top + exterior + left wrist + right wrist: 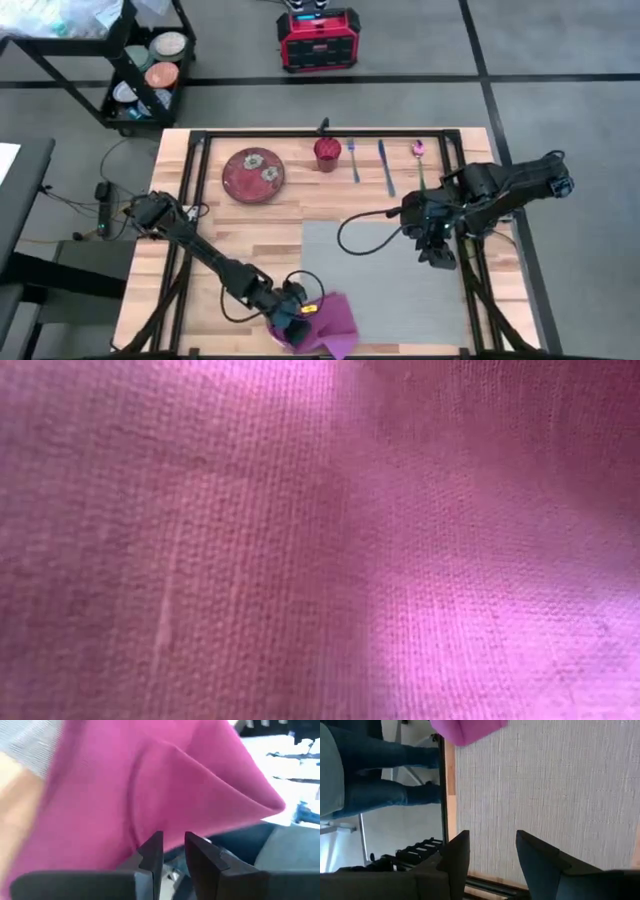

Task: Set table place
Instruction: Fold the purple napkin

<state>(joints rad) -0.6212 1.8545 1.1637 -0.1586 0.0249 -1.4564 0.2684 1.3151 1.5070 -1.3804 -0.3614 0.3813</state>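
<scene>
Even daylight; low view seemingly blurred by napkin (320,540).

Overhead sees the whole table (250,230); low view pressed against napkin (320,540).

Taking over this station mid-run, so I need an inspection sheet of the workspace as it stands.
Surface: plank table, black frame.
Job's things: grey placemat at the near right; nothing is on it but a corner of the magenta napkin.
Still to be set: red plate, red cup, fork, knife and spoon along the far edge.
Grippers: left gripper at the near edge, at the napkin, fingers barely apart; right gripper open over the placemat's right part.
Cables: black loop by the right arm; cords left of the table.
Surroundings: shelf cart with bowls, red case, person's legs.
</scene>
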